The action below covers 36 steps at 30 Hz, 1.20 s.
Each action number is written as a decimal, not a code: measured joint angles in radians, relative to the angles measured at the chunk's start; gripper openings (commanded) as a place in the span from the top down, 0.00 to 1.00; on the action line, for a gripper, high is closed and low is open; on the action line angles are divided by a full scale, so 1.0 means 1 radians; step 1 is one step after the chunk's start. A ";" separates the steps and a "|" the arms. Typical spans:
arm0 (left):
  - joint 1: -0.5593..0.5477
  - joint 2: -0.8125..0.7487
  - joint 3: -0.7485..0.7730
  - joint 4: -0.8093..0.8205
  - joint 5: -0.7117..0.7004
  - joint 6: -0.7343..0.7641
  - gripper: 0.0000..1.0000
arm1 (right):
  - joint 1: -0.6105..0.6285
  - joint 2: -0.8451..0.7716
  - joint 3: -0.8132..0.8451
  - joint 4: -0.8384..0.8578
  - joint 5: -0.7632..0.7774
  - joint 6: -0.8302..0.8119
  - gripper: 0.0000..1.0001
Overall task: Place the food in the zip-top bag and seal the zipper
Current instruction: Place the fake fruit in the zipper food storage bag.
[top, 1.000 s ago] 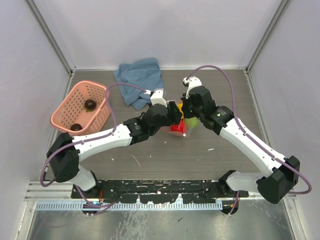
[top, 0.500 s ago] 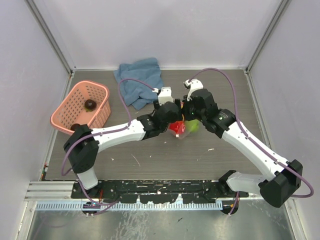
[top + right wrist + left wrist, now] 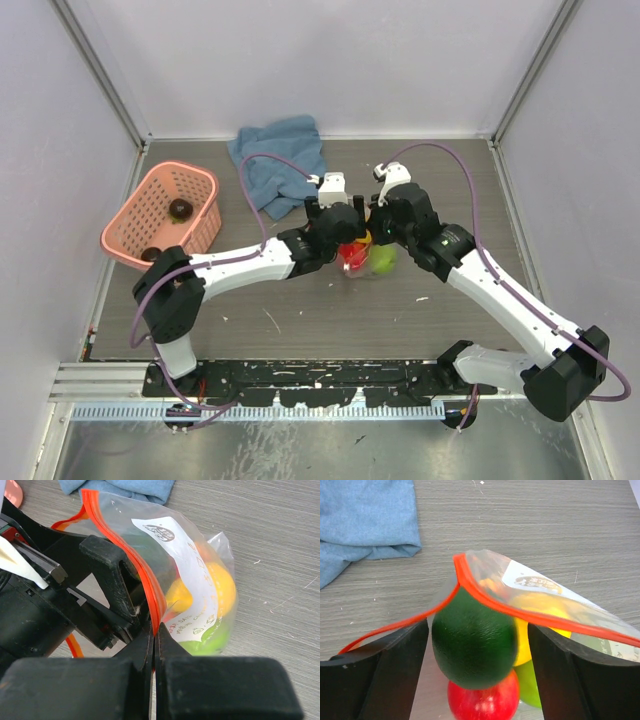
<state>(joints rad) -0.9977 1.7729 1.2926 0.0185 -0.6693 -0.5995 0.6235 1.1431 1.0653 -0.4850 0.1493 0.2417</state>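
Observation:
The zip-top bag (image 3: 368,262) hangs at mid-table, its mouth held up. My right gripper (image 3: 155,630) is shut on the zipper (image 3: 150,587), the red-orange strip at the rim. My left gripper (image 3: 477,630) is open in the bag's mouth. A dark green fruit (image 3: 474,640) sits between its fingers (image 3: 395,675) with a thin gap on each side. Below it in the bag lie a red fruit (image 3: 482,702), a yellow one (image 3: 540,605) and a light green one (image 3: 526,687). The zipper (image 3: 490,600) arches over the green fruit. From above, both grippers meet over the bag.
A pink basket (image 3: 150,215) at the left holds two dark brown fruits (image 3: 180,208). A blue cloth (image 3: 282,160) lies behind the bag and shows in the left wrist view (image 3: 360,520). Walls close in the table on three sides.
The left arm has reached farther into the bag's mouth and its jaws have widened off the green fruit. The right gripper and the bag have stayed about where they were.

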 measured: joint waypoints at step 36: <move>0.093 -0.429 -0.036 -0.475 0.328 0.012 0.04 | 0.003 0.006 -0.010 0.031 0.029 0.014 0.99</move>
<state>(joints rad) -0.9043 1.3441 1.2568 -0.4561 -0.3408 -0.5873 0.6266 1.1496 1.0554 -0.4545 0.1787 0.2558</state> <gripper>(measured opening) 0.953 0.039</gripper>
